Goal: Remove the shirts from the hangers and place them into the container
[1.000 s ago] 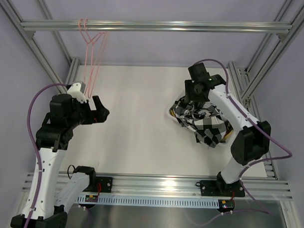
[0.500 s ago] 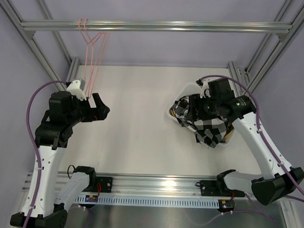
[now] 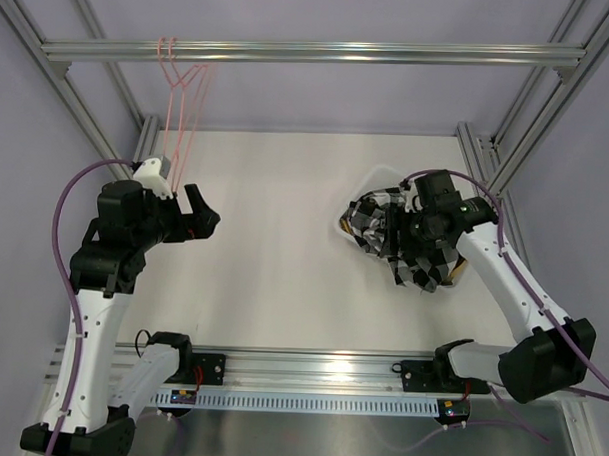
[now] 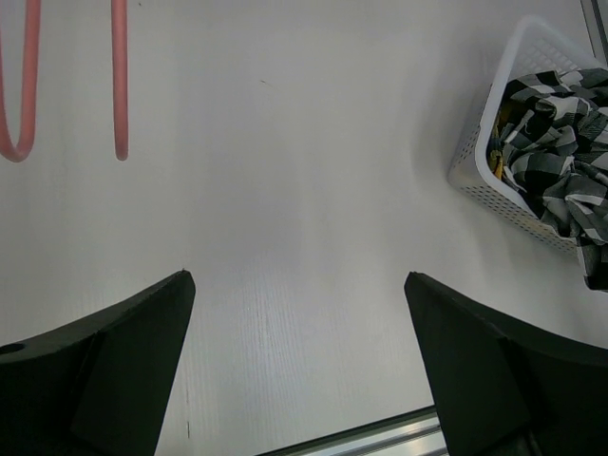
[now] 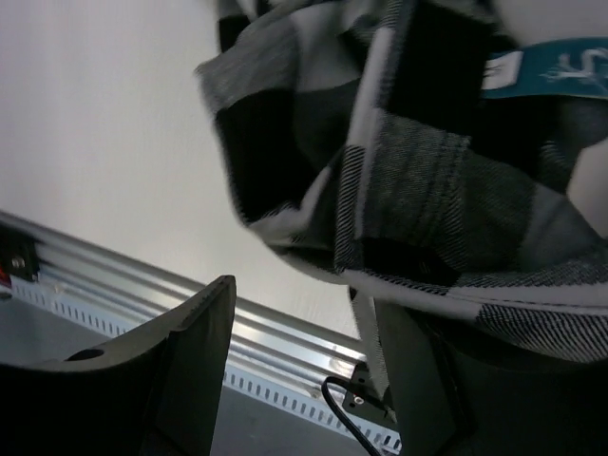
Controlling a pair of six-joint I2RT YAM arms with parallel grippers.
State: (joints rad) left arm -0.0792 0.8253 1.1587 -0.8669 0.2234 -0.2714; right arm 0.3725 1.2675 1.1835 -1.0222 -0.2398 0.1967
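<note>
Your left hand (image 4: 299, 280): wide open, empty, above bench (image 4: 285, 190). Your right hand (image 5: 296, 290): fingers parted, gripping nothing, black-and-white shirt (image 3: 416, 254) draped against one finger. Shirt heaped in container (image 4: 494, 195), spilling over rim. Hangers (image 3: 184, 94) bare on rail (image 3: 311, 53).

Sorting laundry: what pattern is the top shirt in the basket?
The shirt is black-and-white check; left wrist view shows it best.

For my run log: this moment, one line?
hangers bare on rail | shirts in container | left gripper open | right gripper open against shirts
</note>
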